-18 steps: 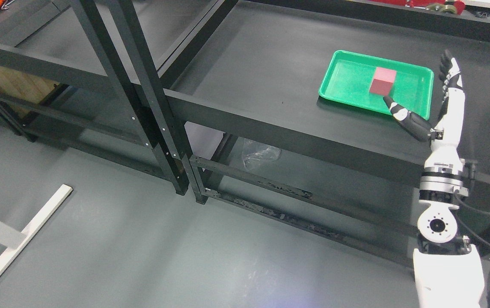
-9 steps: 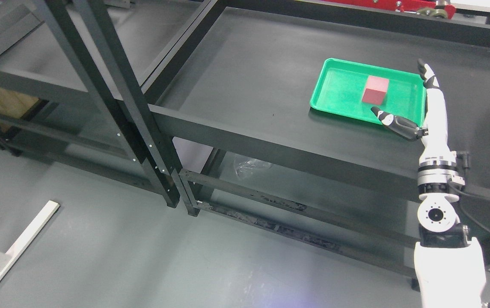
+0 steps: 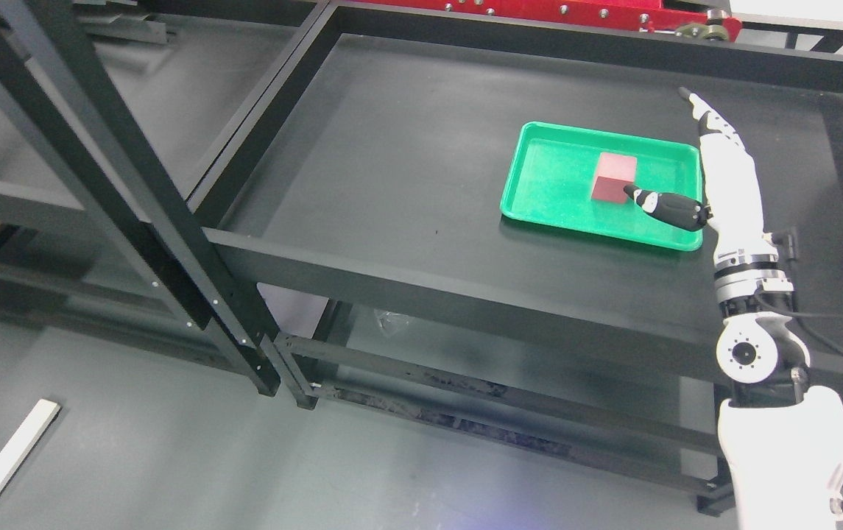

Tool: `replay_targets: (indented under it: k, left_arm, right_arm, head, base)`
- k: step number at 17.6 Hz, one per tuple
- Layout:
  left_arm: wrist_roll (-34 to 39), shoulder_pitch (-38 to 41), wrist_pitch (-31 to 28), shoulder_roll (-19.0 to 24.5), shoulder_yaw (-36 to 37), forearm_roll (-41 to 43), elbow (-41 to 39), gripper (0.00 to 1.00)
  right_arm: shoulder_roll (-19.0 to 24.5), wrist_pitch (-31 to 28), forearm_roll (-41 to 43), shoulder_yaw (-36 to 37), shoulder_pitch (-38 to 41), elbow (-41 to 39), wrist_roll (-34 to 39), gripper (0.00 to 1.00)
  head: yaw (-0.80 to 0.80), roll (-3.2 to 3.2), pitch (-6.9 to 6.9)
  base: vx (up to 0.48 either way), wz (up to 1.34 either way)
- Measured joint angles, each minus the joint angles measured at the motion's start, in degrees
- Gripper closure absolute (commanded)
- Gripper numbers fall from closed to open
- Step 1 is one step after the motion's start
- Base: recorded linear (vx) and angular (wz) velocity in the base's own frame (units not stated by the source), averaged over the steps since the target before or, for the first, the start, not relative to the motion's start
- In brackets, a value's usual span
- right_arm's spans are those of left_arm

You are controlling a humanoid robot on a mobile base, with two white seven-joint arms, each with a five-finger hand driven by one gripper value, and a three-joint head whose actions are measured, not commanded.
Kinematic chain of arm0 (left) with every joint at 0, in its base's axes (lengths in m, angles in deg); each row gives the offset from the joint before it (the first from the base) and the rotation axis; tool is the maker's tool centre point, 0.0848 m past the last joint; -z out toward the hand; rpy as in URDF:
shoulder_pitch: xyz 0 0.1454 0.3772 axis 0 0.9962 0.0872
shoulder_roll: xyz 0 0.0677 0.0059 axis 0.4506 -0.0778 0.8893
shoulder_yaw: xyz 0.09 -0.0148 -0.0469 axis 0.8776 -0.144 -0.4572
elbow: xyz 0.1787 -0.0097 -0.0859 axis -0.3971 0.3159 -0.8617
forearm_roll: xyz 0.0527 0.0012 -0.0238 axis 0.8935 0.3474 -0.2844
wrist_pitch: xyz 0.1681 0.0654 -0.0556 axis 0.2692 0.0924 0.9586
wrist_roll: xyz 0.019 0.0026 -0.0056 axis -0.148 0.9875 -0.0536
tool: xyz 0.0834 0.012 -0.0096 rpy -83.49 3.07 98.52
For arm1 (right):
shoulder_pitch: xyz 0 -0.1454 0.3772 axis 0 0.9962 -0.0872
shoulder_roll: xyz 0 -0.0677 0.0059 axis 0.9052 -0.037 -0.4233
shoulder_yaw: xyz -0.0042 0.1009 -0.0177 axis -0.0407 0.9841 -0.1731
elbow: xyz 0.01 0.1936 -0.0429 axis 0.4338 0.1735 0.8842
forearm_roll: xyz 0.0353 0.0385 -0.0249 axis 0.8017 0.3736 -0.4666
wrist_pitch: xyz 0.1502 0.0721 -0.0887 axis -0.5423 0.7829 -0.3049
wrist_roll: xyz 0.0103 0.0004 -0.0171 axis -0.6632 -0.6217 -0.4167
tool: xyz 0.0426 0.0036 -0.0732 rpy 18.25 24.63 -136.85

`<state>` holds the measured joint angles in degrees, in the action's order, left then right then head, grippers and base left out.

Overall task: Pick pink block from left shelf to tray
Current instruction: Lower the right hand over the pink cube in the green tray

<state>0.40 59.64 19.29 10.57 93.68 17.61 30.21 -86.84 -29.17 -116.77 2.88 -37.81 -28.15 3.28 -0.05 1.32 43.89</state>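
Our right hand (image 3: 715,158) hangs over the tray's (image 3: 539,213) right edge, fingers straight and spread, thumb near the block (image 3: 612,177) but gripping nothing. The block sits in the tray's middle, so we judge placement done. We'd lift away cleanly without nudging the matte, sharp-edged cube on the glossy green plastic.

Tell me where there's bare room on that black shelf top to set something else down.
The shelf top is bare left of the green tray, out to its raised rim, and along the front edge. It is crowded on the right: the pink block sits in the tray, and the open right hand hovers over the tray's right end.
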Motion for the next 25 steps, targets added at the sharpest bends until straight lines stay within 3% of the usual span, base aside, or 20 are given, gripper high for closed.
replay_targets:
  k: [11,18,25]
  left_arm:
    - [0.00,-0.01,0.16,0.00,0.00,0.00,0.00,0.00]
    - [0.00,0.00,0.11,0.00,-0.01,0.00,0.00,0.00]
    - [0.00,0.00,-0.05,0.00,0.00,0.00,0.00,0.00]
  right_arm:
    - [0.35,1.56,-15.76,-3.48,-0.04,1.97,2.19,0.01]
    - [1.32,1.25,-18.89,-6.23,-0.18,5.46,8.36,0.02]
    - [1.82,1.25,-19.60,-7.91,-0.21,9.32,7.78,0.02]
  head:
    - [0.00,0.00,0.00]
    - [0.00,0.00,0.00]
    - [0.00,0.00,0.00]
  base:
    - [0.131,-0.10]
    - [0.096,-0.04]
    - [0.094,-0.05]
